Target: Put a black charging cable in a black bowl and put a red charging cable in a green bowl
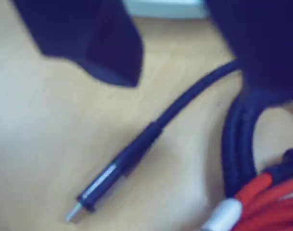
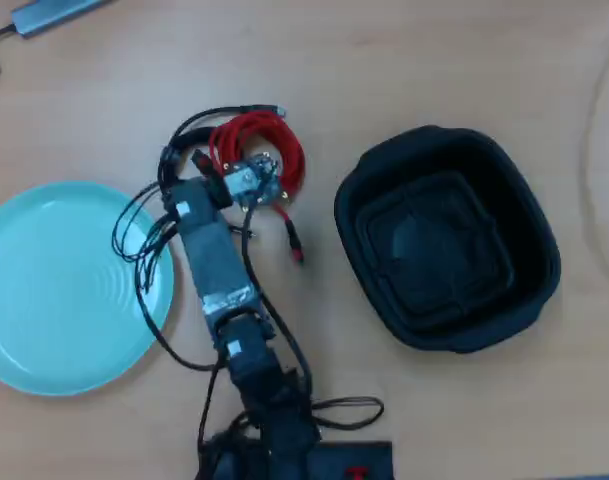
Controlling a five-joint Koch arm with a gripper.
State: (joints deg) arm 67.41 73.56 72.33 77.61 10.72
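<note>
The gripper [image 1: 184, 62] hangs jaws apart over the black cable [image 1: 136, 149], which touches the red cable [image 2: 269, 140]. The robot arm and the cables lie between the black bowl [image 2: 529, 300] and green bowl [image 2: 44, 300].

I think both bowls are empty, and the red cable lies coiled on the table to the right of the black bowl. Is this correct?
Not quite. In the overhead view the red cable lies coiled to the left of the black bowl, between it and the green bowl. Both bowls are indeed empty.
</note>
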